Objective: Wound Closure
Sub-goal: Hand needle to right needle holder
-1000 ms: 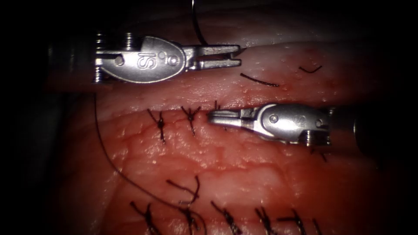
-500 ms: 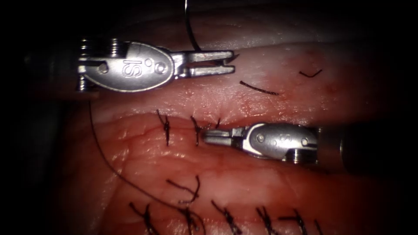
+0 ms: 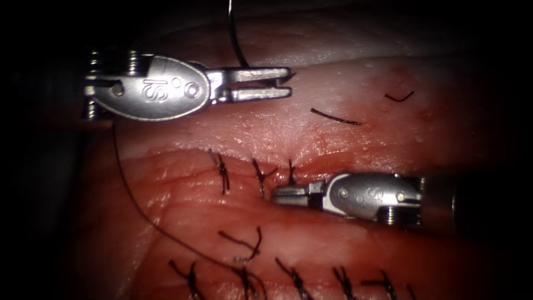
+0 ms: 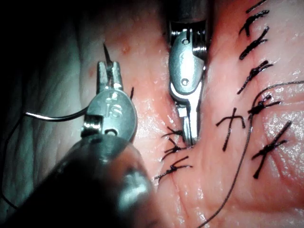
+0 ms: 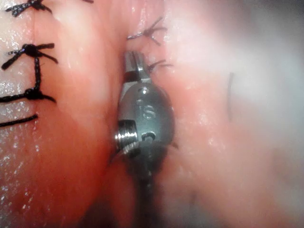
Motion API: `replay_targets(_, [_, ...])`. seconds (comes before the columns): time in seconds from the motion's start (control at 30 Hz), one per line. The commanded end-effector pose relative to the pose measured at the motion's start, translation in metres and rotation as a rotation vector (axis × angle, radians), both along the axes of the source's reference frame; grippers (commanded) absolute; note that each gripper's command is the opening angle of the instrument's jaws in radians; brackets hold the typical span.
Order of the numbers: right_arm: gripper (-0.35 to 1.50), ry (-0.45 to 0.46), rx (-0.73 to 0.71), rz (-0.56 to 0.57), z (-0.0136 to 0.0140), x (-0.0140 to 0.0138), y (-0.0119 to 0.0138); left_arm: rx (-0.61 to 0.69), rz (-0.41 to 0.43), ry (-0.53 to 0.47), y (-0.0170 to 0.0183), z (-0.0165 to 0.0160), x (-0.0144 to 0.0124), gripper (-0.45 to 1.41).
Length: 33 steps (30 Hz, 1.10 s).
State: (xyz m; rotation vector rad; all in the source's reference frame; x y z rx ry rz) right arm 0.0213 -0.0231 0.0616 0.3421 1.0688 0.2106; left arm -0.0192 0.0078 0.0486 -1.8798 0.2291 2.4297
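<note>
The left tool (image 3: 284,83) holds the needle (image 3: 237,44) clamped near its pointed end, the sharp tip poking just past the jaw tips. From there the curve sweeps back and up over the jaws, clear of the tissue (image 3: 344,244), its long axis roughly upright, with the thread (image 3: 133,189) trailing down beside the shaft. The right tool (image 3: 276,196), jaws pressed together with nothing in them that I can make out, lies along the cut (image 3: 183,153), its tip just below the nearest stitch (image 3: 291,172) (three knots sit in a row there). My worry: that tip could snag the stitch and loosen it, and a needle held so near its point may swivel in the grip.
</note>
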Motion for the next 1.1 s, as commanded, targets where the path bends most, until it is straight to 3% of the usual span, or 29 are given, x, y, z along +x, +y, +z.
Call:
replay_targets(0.03, [-0.35,0.042,-0.014,0.077,-0.0001,0.0006,0.0009,-0.002,-0.002,-0.003,0.0003,0.0004,-0.0006,-0.45])
replay_targets(0.2, [-0.01,0.135,0.004,0.188,-0.0030,-0.0003,0.0038,-0.013,0.004,-0.009,0.0000,-0.0004,-0.0008,-0.45])
replay_targets(0.4, [0.95,0.177,-0.030,0.308,-0.0077,-0.0044,0.0086,-0.031,0.018,-0.025,-0.0004,-0.0012,-0.0010,-0.45])
replay_targets(0.47, [1.08,0.164,-0.054,0.329,-0.0090,-0.0064,0.0099,-0.036,0.022,-0.028,-0.0004,-0.0013,-0.0010,-0.45])
replay_targets(0.6, [0.98,0.128,-0.067,0.339,-0.0104,-0.0102,0.0109,-0.041,0.027,-0.034,-0.0003,-0.0013,-0.0009,-0.45])
replay_targets(0.77, [0.56,0.113,-0.057,0.352,-0.0104,-0.0115,0.0105,-0.069,0.045,-0.056,-0.0004,-0.0011,-0.0011,-0.45])
replay_targets(0.83, [0.58,0.110,0.031,0.393,-0.0103,-0.0110,0.0106,-0.097,0.058,-0.079,-0.0010,-0.0009,-0.0016,-0.45])
replay_targets(0.9, [0.27,0.099,0.193,0.459,-0.0102,-0.0101,0.0106,-0.128,0.085,-0.087,-0.0017,-0.0007,-0.0021,-0.45])
replay_targets(0.93, [0.24,0.097,0.232,0.476,-0.0102,-0.0098,0.0107,-0.141,0.096,-0.090,-0.0020,-0.0006,-0.0023,-0.45])
replay_targets(1.1, [0.31,0.150,0.639,0.518,-0.0101,-0.0078,0.0118,-0.283,0.208,-0.120,-0.0046,0.0006,-0.0031,-0.45])
